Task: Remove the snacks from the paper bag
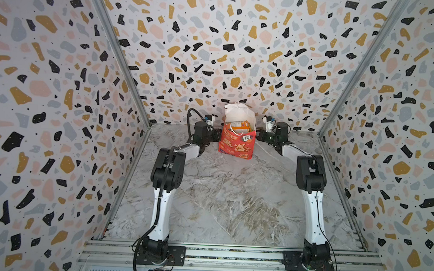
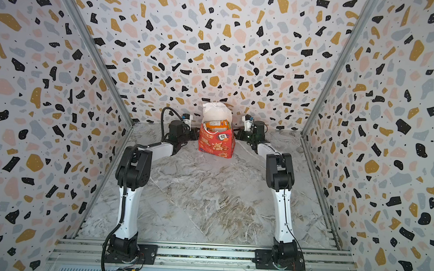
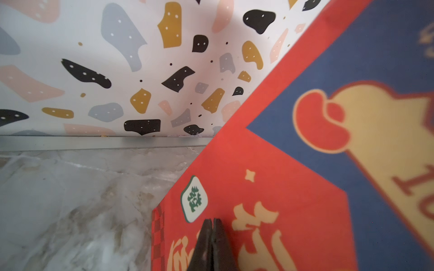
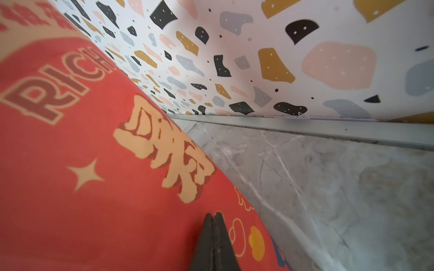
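Item, nearest: metal rail (image 1: 230, 255) across the front edge, carrying the bases of both arms. Item: grey marble table (image 1: 233, 198), bare in its near and middle parts. Item: left arm (image 1: 163, 204) and right arm (image 1: 311, 215), white and black, each reaching toward the far end. Item: paper bag (image 1: 235, 146), red with gold characters, standing upright at the far end of the table, just before the back wall (image 1: 240, 53), mouth open, white inside, a white cord handle (image 1: 234, 130) hanging over its front rim. Item: snacks (image 1: 240, 126), orange packets uppermost, all inside the bag. Item: left gripper (image 3: 212, 220), jaws pressed together on nothing, tips at the bag's left side. Item: right gripper (image 4: 213, 214), likewise clenched and empty, at the bag's right side; contact with the paper cannot be told.
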### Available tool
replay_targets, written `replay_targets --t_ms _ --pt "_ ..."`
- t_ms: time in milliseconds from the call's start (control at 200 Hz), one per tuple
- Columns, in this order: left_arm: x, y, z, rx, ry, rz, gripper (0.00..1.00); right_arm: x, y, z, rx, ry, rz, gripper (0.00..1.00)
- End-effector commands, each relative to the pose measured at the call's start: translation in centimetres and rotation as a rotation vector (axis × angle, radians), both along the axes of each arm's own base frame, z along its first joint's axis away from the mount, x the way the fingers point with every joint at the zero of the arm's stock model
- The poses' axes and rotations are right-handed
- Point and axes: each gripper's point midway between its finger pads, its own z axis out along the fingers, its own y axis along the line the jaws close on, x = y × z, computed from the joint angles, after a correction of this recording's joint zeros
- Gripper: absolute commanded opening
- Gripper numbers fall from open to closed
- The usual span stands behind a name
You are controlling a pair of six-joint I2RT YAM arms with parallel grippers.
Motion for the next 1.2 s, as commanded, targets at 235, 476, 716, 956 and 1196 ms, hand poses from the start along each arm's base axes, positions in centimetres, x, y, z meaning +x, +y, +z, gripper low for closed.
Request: replay_targets --t_ms 235,476,716,956,1196 --pt "-2.6 3.5 7.0 0.011 -0.186 0.091 0.00 -0.9 -3.7 5.7 0.023 -0.055 -0.130 0.00" --pt "2.3 6.4 6.9 0.038 -0.185 0.143 0.00 1.9 -5.6 5.1 -0.002 -0.017 -0.210 0.00" --pt "9.0 3.3 3.5 0.056 -0.146 0.030 0.00 2.6 -5.5 3.4 -0.017 0.013 -0.228 0.00" --pt "11.0 0.2 1.2 -0.087 -0.150 0.001 0.00 2.5 -4.5 2.8 -0.015 0.032 -0.188 0.00" --pt "9.0 -2.9 -1.8 -0.094 -0.075 -0.060 0.00 2.1 -4.5 3.2 -0.013 0.023 -0.189 0.00"
